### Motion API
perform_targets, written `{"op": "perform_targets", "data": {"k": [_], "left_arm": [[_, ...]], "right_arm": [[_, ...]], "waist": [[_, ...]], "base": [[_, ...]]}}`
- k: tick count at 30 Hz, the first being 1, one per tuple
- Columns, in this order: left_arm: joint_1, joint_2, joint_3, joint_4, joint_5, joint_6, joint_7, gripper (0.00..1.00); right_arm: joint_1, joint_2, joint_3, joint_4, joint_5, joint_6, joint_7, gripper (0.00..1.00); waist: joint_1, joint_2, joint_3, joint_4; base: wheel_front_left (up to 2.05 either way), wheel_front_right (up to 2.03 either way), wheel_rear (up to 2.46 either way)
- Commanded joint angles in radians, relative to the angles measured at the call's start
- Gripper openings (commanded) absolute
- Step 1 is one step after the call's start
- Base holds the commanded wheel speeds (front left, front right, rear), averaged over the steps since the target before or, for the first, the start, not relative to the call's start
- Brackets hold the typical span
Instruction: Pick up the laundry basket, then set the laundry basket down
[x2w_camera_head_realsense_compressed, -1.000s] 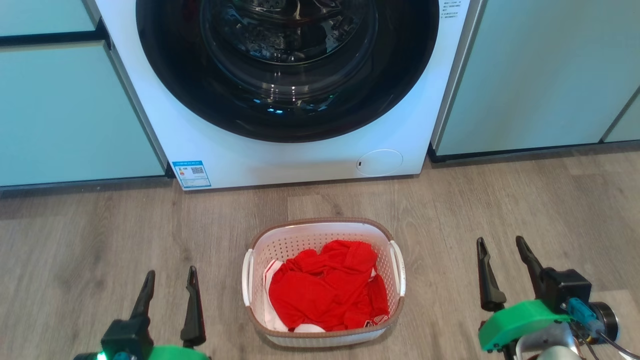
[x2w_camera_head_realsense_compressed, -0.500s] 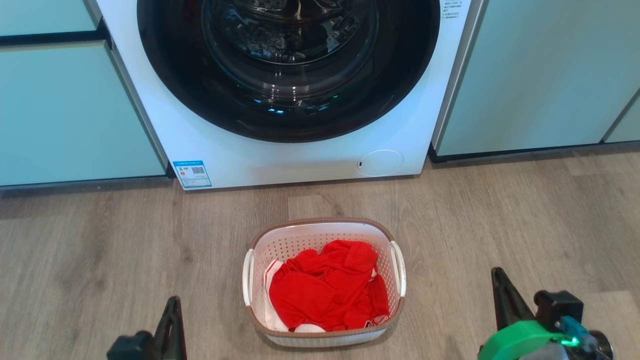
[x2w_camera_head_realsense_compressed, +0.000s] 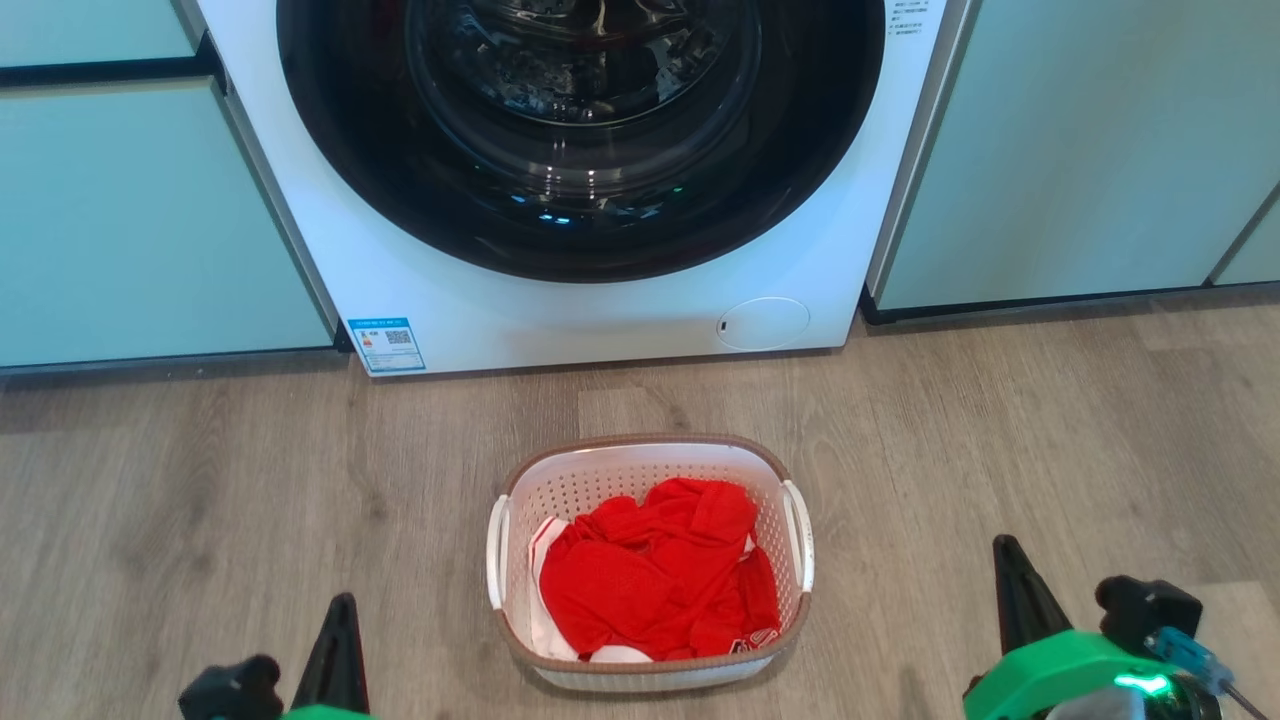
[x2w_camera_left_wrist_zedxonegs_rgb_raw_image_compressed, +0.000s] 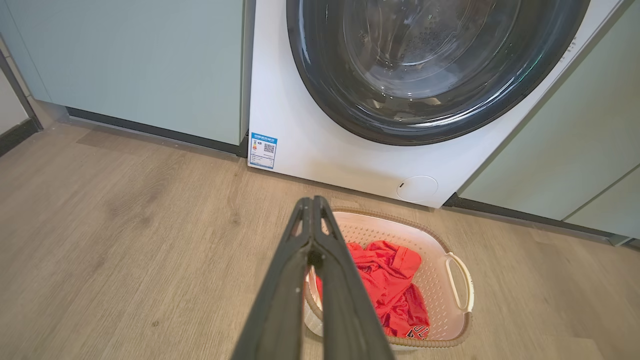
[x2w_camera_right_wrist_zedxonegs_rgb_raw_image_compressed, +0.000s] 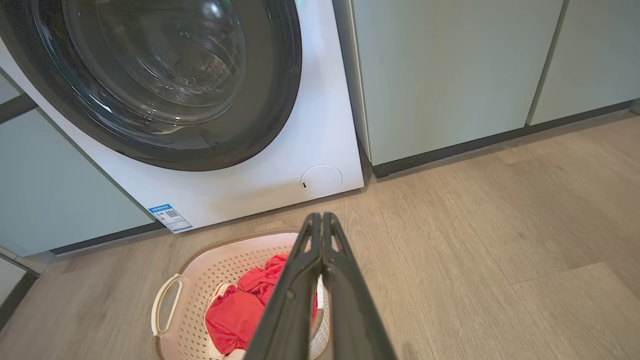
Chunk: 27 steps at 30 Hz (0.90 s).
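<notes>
1. Both tools have changed since a second ago. The left tool (x2w_camera_left_wrist_zedxonegs_rgb_raw_image_compressed: 313, 202) and the right tool (x2w_camera_right_wrist_zedxonegs_rgb_raw_image_compressed: 320, 217) were spread wide then. Now each has its fingers pressed together on nothing, and both sit lower in the head view. The laundry basket (x2w_camera_head_realsense_compressed: 640, 439) has not shifted.
2. At the back stands the washing machine (x2w_camera_head_realsense_compressed: 600, 325), white-fronted with a dark round door, set between pale green cabinets (x2w_camera_head_realsense_compressed: 150, 220).
3. The wooden floor (x2w_camera_head_realsense_compressed: 200, 480) carries the basket.
4. The laundry basket stands upright on that floor, in front of the washer and apart from it. It lies between the two tools and is well apart from both.
5. A heap of red clothing (x2w_camera_head_realsense_compressed: 650, 580) lies inside, toward the near end, with a little white cloth showing under it.
6. The left handle (x2w_camera_head_realsense_compressed: 495, 550) and right handle (x2w_camera_head_realsense_compressed: 801, 545) are thin white loops on the basket's sides, and nothing is touching either.
7. What could go wrong, in my judgement:
   - With the fingers closed, a tool that reaches a handle would shove the light basket across the smooth floor instead of taking hold, so both must open first.
   - If one side rises before the other, the basket would tilt and the clothing could slide out.
   - A thin handle caught only at the fingertips could slip free during the lift.
</notes>
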Motion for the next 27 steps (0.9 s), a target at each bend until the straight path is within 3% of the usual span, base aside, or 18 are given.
{"op": "perform_targets", "data": {"k": [1, 27], "left_arm": [[-0.052, 0.011, 0.013, -0.027, -0.025, -0.007, 0.002, 0.00], [-0.123, 0.020, 0.047, 0.005, -0.339, -0.050, 0.065, 0.00]], "right_arm": [[-0.050, -0.013, -0.006, -0.032, 0.027, 0.000, 0.006, 0.00], [-0.084, -0.024, -0.029, -0.031, 0.337, 0.001, 0.071, 0.00]], "waist": [[0.0000, 0.0000, 0.000, 0.000], [0.0000, 0.0000, 0.008, 0.007]], "base": [[0.00, 0.00, 0.00], [0.00, 0.00, 0.00]]}}
